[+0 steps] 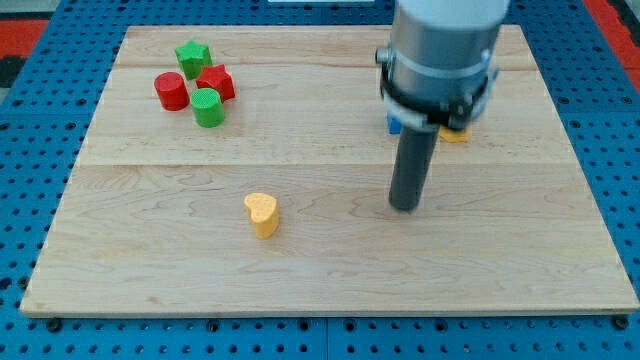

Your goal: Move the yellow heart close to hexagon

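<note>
A yellow heart [262,213] lies on the wooden board [150,250], left of centre and toward the view's bottom. My tip [404,207] rests on the board well to the right of the heart, apart from it. A yellow block [455,134], its shape mostly hidden by the arm, sits at the upper right behind the rod. A blue block [393,124] peeks out beside it, mostly hidden too. Which of these is the hexagon I cannot tell.
A cluster sits at the upper left: a green star [192,55], a red star-like block [216,83], a red cylinder [171,91] and a green cylinder [208,107]. The board lies on a blue pegboard surface [30,150].
</note>
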